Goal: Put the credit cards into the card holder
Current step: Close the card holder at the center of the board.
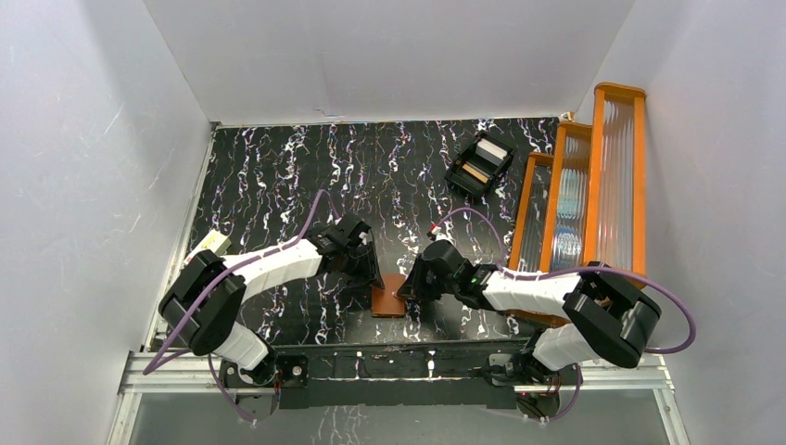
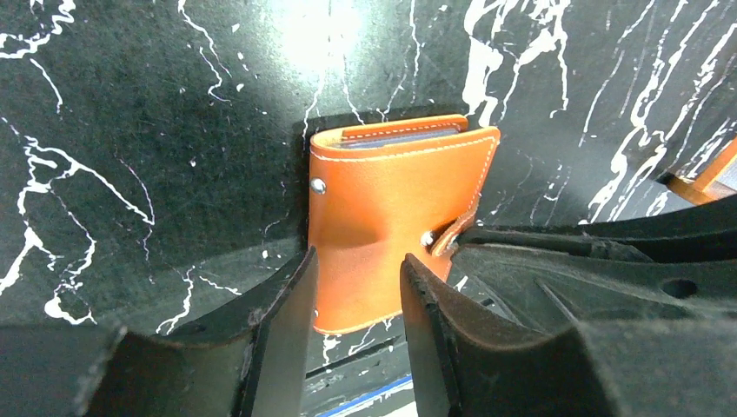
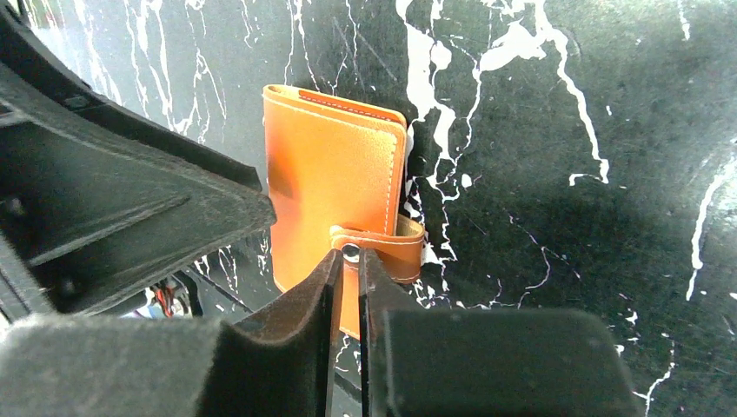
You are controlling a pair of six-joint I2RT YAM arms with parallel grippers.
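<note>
Left gripper hangs low near the front edge of the black marbled table. Its two fingers stand apart with a plain gap between them. Through that gap, from the left wrist view, I see the near end of the card holder, lying flat and folded shut on the table just under and beyond the fingertips. I cannot tell whether they touch the leather.

From the other side the right gripper comes in with its fingers almost together, only a slit between them. They are at the end of the closing strap, right at the metal snap (the strap wraps round the holder's edge and ends between those fingertips). From above, the left gripper and the right gripper meet nose to nose over the card holder. It sits between the two arms, a little nearer the bases than either gripper.

At the holder's far, open edge a thin bluish-grey edge shows inside the fold, and I cannot say what it is.

Farther back, well apart from all this, a black compartmented tray sits near the rear wall. Orange-framed ribbed panels stand along the right side. A small cream-coloured item lies by the left wall, beside the left arm.
</note>
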